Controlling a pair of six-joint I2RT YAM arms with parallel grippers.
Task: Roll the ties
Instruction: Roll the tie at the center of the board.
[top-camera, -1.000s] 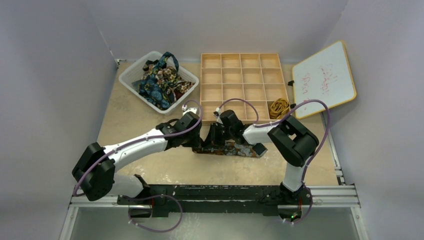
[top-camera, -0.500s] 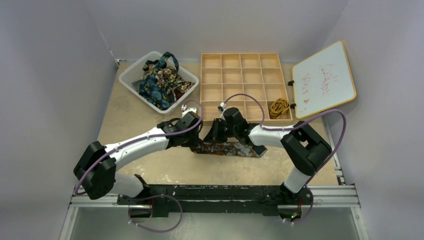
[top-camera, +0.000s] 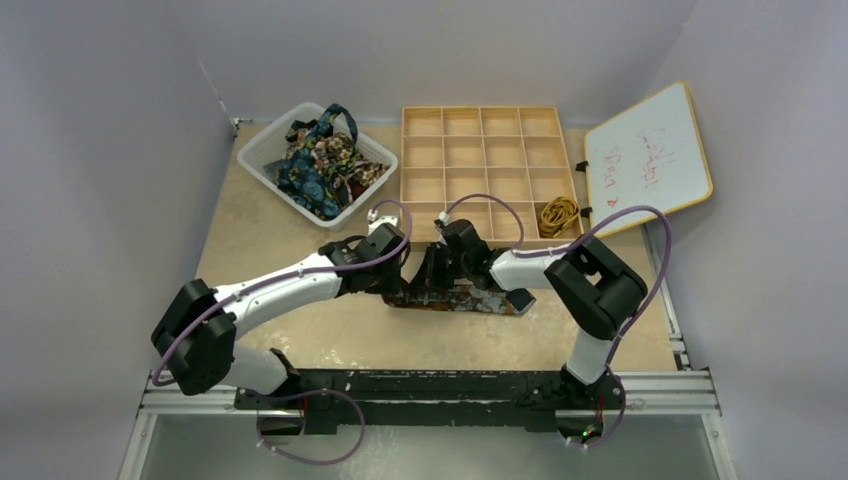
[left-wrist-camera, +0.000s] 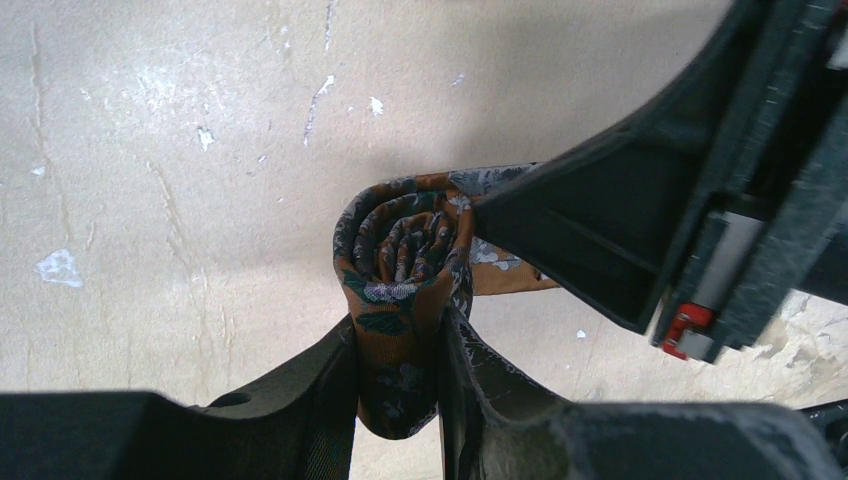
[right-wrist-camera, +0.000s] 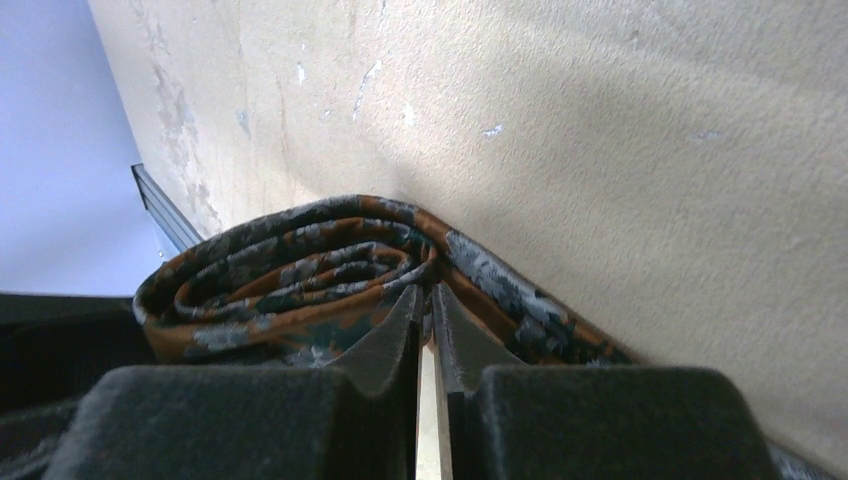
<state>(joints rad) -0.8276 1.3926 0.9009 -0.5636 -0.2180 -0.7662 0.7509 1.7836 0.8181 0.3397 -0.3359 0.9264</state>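
On the table (top-camera: 255, 255), near its middle, one dark brown tie (top-camera: 470, 297) with orange and grey blotches, stretched left to right, its left end wound into one roll (left-wrist-camera: 405, 245) of several turns. Two arms meeting over that end: left arm (top-camera: 280, 288) from the left, right arm (top-camera: 590, 290) bent in from the right. Left gripper (left-wrist-camera: 398, 335) clamped on the roll, two black fingers (left-wrist-camera: 300, 390) pressing its sides, fabric filling the space between them. Right gripper (right-wrist-camera: 425, 297) just beside it, two fingers (right-wrist-camera: 380, 350) drawn almost together with only a thin slit left, tips touching the tie where the flat tail leaves the roll; cannot tell whether any fold is pinched there. At the far left, one white basket (top-camera: 256, 150) holding a tangled heap of ties (top-camera: 322, 160) in blue-teal and brown floral cloth, too knotted to count. Next to it, one wooden tray (top-camera: 404, 170) of sixteen compartments, four by four, with one gold tie (top-camera: 558, 213) coiled in the near right corner compartment. Leaning at the far right, one whiteboard (top-camera: 650, 155) with red writing.
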